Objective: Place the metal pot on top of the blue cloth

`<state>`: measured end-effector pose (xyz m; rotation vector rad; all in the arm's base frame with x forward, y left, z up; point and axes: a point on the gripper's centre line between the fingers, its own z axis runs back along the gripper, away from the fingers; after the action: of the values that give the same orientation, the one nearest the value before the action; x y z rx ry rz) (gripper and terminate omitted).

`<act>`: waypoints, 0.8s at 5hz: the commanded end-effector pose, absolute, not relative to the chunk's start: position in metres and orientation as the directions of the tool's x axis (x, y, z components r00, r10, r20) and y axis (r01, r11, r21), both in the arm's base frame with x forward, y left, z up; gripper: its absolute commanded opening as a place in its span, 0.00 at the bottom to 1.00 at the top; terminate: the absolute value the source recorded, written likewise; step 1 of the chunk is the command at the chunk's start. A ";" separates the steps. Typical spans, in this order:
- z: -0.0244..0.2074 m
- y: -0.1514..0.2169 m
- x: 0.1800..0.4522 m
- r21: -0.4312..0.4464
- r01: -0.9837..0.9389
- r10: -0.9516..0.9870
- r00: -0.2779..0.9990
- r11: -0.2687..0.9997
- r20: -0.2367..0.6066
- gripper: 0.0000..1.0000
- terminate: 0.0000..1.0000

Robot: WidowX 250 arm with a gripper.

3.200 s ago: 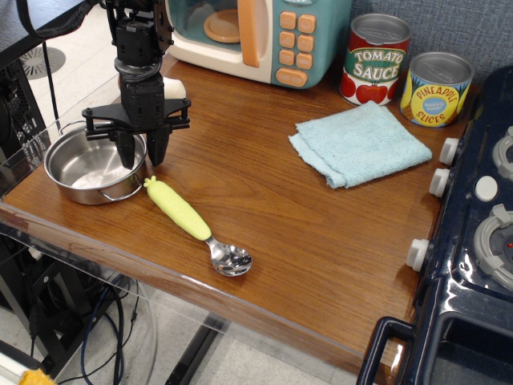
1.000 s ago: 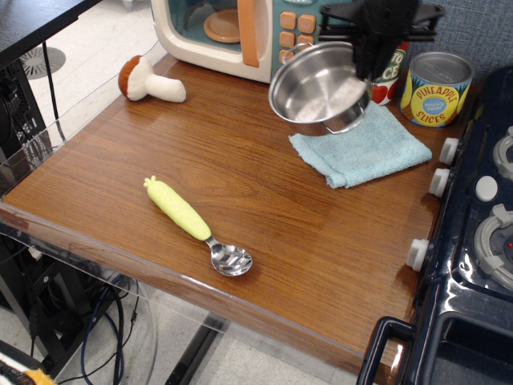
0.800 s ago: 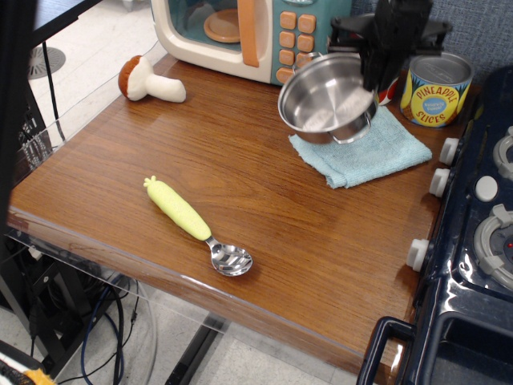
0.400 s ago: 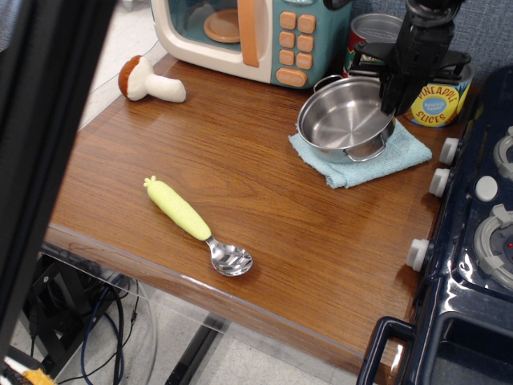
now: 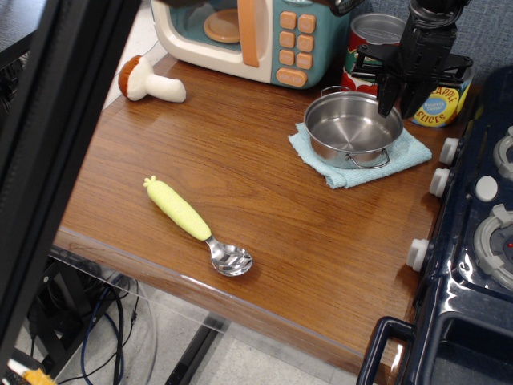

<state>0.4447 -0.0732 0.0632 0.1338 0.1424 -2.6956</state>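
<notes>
One pot (image 5: pixel 351 128) is seated upright on cloth (image 5: pixel 361 149), just below end effector (image 5: pixel 396 105); jaws spread, rim straddled, grip unclear.

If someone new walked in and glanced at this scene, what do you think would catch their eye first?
Probably the shiny pot sitting on the blue cloth at the back right of the table, with the black end effector open just above its far rim. Next, the spoon with its yellow-green handle, alone near the front edge, and the two bright cans behind the pot.
</notes>
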 end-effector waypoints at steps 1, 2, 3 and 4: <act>0.096 -0.074 0.433 -0.062 0.433 -0.416 -0.891 -0.899 -0.184 1.00 0.00; 0.114 -0.068 0.426 -0.021 0.445 -0.431 -0.878 -0.895 -0.206 1.00 0.00; 0.141 -0.061 0.419 0.027 0.466 -0.458 -0.855 -0.885 -0.242 1.00 0.00; 0.161 -0.050 0.408 0.074 0.473 -0.475 -0.840 -0.878 -0.262 1.00 0.00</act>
<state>0.4211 -0.0494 0.1302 0.2809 0.0314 -2.6269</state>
